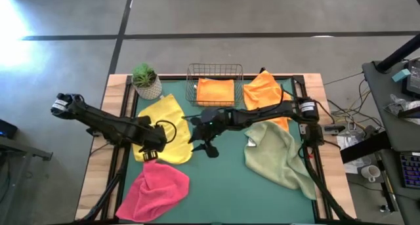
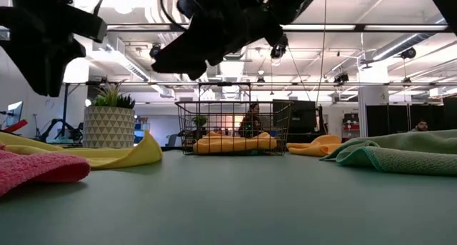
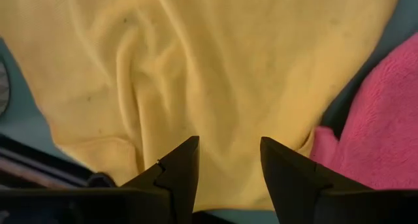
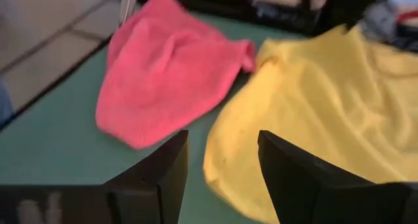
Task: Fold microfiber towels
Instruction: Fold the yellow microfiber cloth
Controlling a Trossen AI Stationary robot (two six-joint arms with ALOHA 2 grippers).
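A crumpled yellow towel [image 1: 164,130] lies at the table's left, with a pink towel [image 1: 154,189] near the front edge below it. A sage green towel [image 1: 279,153] lies at the right and an orange towel [image 1: 266,94] at the back right. Another orange towel [image 1: 215,90], folded, rests in the wire basket [image 1: 190,74]. My left gripper [image 1: 152,149] hangs open over the yellow towel's near edge [image 3: 215,67], pointing down, clear of it. My right gripper [image 1: 203,143] is open above the table's middle, facing the yellow towel [image 4: 326,113] and the pink towel [image 4: 163,74].
A small potted plant [image 1: 146,81] stands at the back left corner, beside the wire basket at the back middle. Bare green table top [image 1: 223,185] lies between the pink and sage towels. A raised dark frame [image 1: 125,120] runs along the table's sides.
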